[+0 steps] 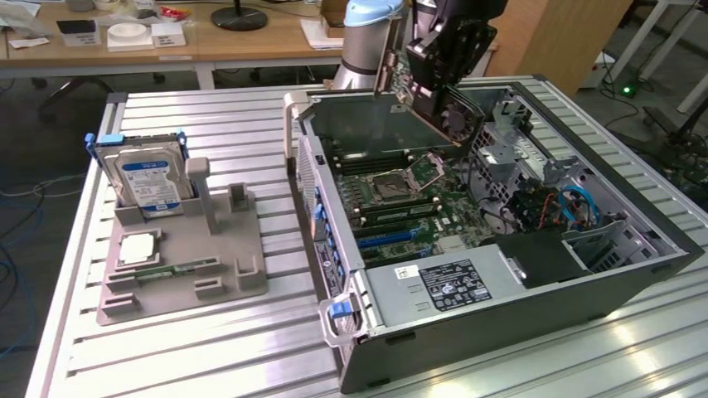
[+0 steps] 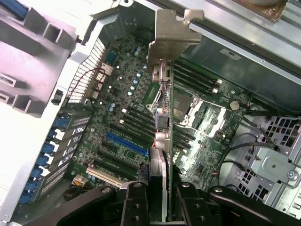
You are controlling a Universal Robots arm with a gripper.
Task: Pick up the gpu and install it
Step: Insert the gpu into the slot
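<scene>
Ribbed metal counter bearing open computer case with motherboard exposed. Above the motherboard, clear of its slots, gpu hanging tilted on edge, silver bracket at one end. End effector clamped on the gpu's upper edge, one finger on each face.

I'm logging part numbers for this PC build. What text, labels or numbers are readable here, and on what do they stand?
No text can be quoted; nothing is legible.
hard drive's blue label: print too small to read.
power supply's black label: white print, too small to read.
white sticker beside that label: blurred.
motherboard: markings too small to read.
gpu: no legible marking.
</scene>
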